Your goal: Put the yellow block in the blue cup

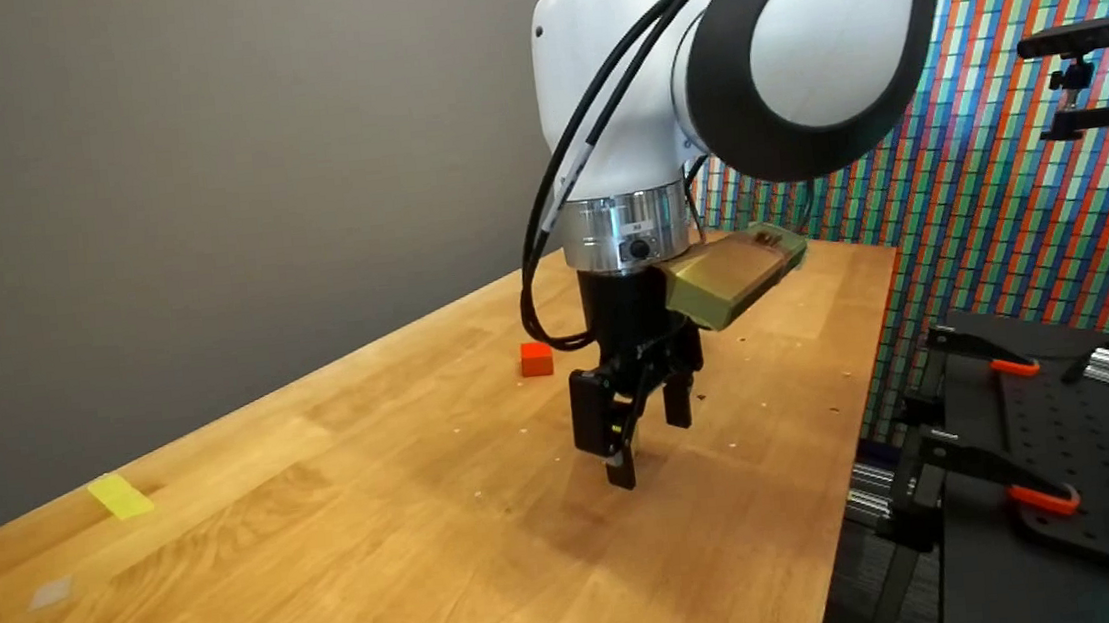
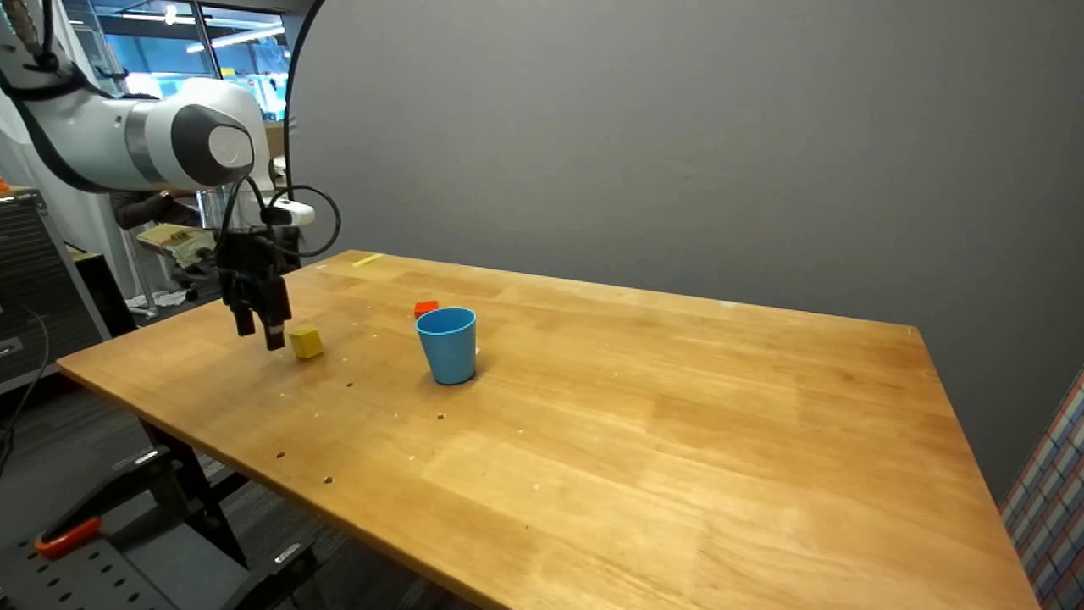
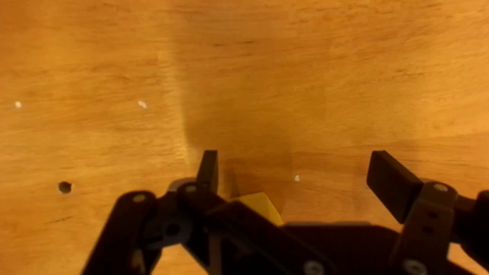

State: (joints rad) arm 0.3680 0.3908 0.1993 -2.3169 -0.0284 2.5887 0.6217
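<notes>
The yellow block stands on the wooden table in an exterior view, just beside my gripper. In the wrist view part of the yellow block shows below the line of the fingertips, nearer the left finger, partly covered by the gripper's linkage. My gripper is open with its fingers wide apart and nothing between the tips. It hangs a little above the table in an exterior view, where the block is mostly or wholly hidden behind it. The blue cup stands upright, apart from block and gripper; it shows in one view only.
A small red block lies on the table, partly behind the cup in an exterior view. A flat yellow piece lies near the wall-side edge. A grey wall borders the table. Black clamps with orange ends are beside the table.
</notes>
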